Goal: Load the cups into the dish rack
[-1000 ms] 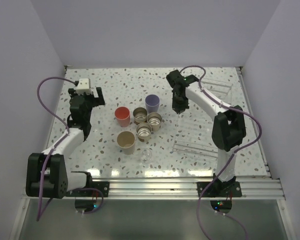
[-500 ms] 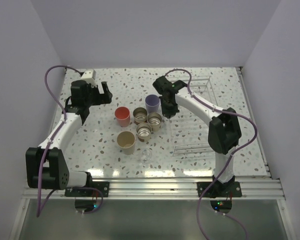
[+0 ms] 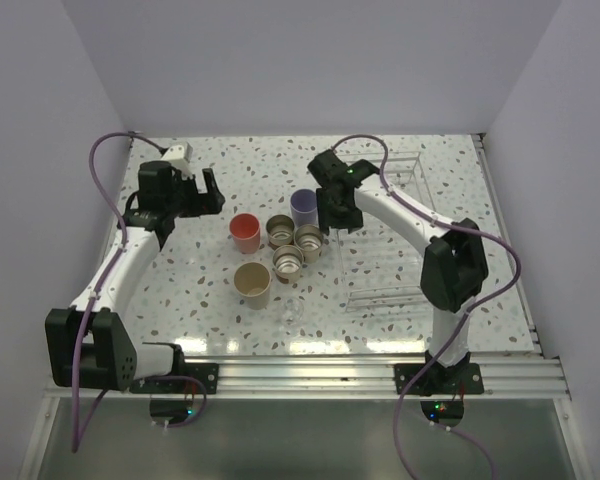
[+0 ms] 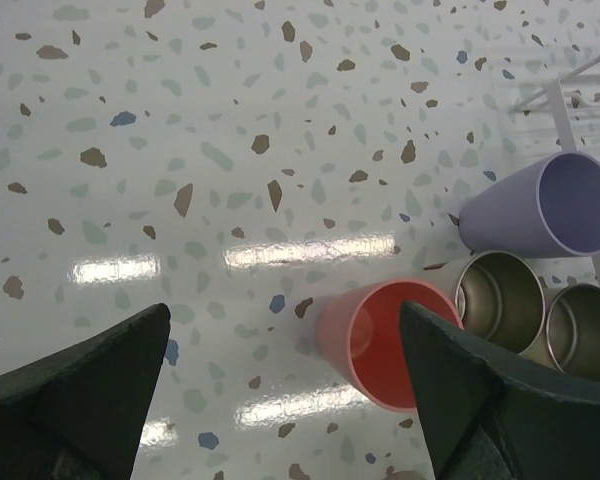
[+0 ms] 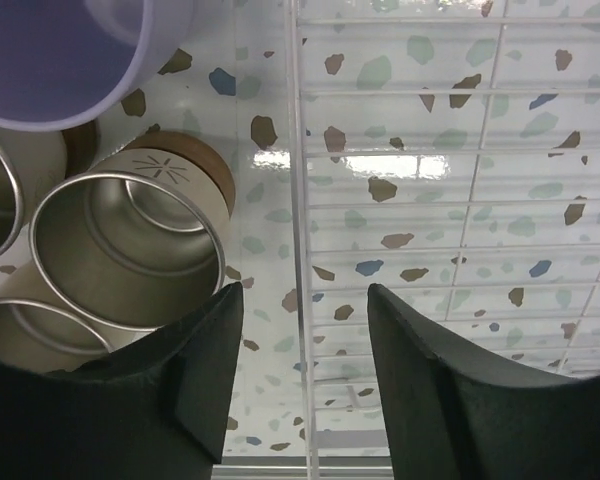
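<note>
The right fingers [image 5: 200, 390] hang half spread and empty over the left wall of the dish rack [image 5: 298, 150], with the nearest beige cup [image 5: 130, 250] just to one side. The likely step is picking a cup from the cluster. To do it well, the fingers should move off the rack wall and come down over a single rim, one finger inside and one outside. The cups stand too close together for a grip around the body. The lavender cup [image 3: 304, 207] at the far side of the cluster has its right flank free, so it looks the easiest first pick. It should be lifted straight up so the neighbours stay upright.

The left fingers [image 4: 80, 390] are spread wide and empty behind and to the left of the pink-red cup [image 4: 380, 340].

All the cups sit upright near the middle of the table [image 3: 210, 320], left of the rack, and none shows in it. The tan cup [image 3: 252, 283] stands nearest the front edge.

The plastic tumblers are smooth, thin-walled and slightly tapered. The beige ones have shiny metal linings that probably give little friction. The rack is an open frame of thin white wires, hard to pick out against the glossy speckled table.
</note>
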`<state>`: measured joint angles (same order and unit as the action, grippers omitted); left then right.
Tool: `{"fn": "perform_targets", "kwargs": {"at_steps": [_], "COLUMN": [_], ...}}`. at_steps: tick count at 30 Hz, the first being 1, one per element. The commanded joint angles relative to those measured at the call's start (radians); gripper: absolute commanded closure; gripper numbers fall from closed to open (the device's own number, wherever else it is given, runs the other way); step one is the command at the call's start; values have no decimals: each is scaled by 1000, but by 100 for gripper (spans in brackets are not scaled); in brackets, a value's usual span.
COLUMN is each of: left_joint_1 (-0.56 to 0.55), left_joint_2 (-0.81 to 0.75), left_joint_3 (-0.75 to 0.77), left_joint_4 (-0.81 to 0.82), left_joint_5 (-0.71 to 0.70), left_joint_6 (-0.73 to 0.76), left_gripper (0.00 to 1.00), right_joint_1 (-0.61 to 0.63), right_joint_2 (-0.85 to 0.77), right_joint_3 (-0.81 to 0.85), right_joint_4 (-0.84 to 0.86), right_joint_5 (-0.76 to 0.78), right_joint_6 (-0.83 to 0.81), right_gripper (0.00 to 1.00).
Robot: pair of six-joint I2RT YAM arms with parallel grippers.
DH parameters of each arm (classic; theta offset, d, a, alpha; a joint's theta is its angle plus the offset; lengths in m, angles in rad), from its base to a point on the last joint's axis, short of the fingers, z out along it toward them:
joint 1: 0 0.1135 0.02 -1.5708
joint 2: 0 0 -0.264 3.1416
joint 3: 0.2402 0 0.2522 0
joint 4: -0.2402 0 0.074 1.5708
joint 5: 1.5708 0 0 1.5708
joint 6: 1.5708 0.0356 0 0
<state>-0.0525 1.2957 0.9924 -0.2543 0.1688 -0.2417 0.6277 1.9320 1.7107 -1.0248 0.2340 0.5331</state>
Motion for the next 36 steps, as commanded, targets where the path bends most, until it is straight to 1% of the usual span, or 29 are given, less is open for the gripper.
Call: {"fn": "perform_targets", "kwargs": {"at_steps": [1,2,3,6,10,13,14,15,20,22,27,32,33,36], "left_joint_1": [-6,-10,-15,-26,-38,-47,-55,-59,-96,-106,-153,-171,-173,-176], "left_joint_2": [-21,-22,-22,-22,-12,4,14,20,62,79,117,157,163,186], "left_joint_3": [25,28,29,41,49,46,48,51,61,66,46,15,12,-1], "left_joint_4": [-59,-63,-66,-86,-109,-108,-108,-108,-112,-118,-119,-85,-77,-54], "left_joint_5": [18,17,11,8,-12,-15,-15,-17,-46,-58,-98,-106,-104,-100], "left_joint_6": [22,24,27,33,38,30,28,30,30,28,24,-1,-10,-27], "left_gripper": [0,0,0,0,0,1,1,1,2,5,9,16,20,27], "right_joint_1": [1,0,0,1,0,1,1,1,1,1,0,0,-2,0], "right_joint_2": [-114,-123,-134,-189,-277,-379,-433,-464,-606,-656,-734,-827,-837,-866], "right_joint_3": [38,49,55,76,69,8,-14,-58,-170,-201,-244,-301,-309,-324], "right_joint_4": [-4,-11,-14,-30,-44,-18,6,17,48,40,-12,-50,-55,-81], "right_joint_5": [56,62,76,83,62,15,-23,-36,-62,-58,-19,-12,-15,-18], "right_joint_6": [15,16,18,24,31,34,37,48,93,94,94,108,110,107], "right_gripper": [40,38,34,29,27,26,26,25,25,25,24,24,24,24]}}
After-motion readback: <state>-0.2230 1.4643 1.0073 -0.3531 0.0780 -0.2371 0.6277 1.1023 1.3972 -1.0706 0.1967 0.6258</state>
